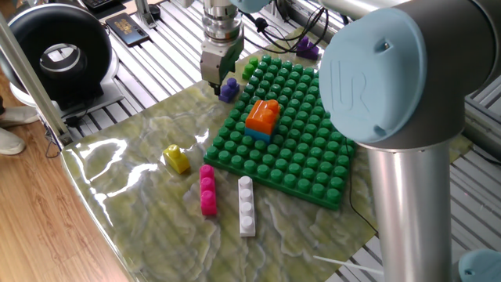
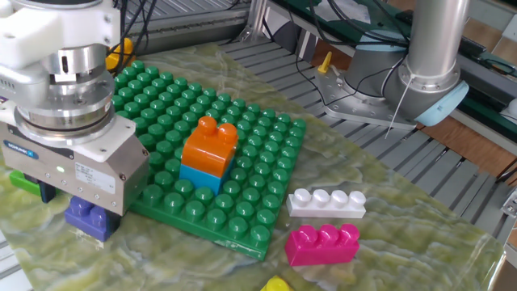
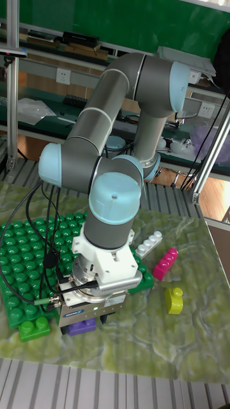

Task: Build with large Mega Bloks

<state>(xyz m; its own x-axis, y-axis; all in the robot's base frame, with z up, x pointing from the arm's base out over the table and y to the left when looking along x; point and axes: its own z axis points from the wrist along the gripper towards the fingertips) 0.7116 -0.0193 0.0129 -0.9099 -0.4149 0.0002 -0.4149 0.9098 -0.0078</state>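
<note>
- Arm (image 3: 121,115): extended across the work surface, upper links folded high, wrist pointing straight down.
- Gripper (image 1: 217,81): vertical, low, fingers close to the surface.
- Gripper body (image 2: 77,174): square housing under the round wrist flange.
- Jaw state: not discernible; fingertips hidden behind the housing.

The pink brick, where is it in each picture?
One fixed view: the pink brick lies low and left of centre, between the yellow brick and the white brick.
The other fixed view: bottom right, just below the white brick.
Tall fixed view: right of the arm, above the yellow brick.
Shared landmark: the white brick beside it.
</note>
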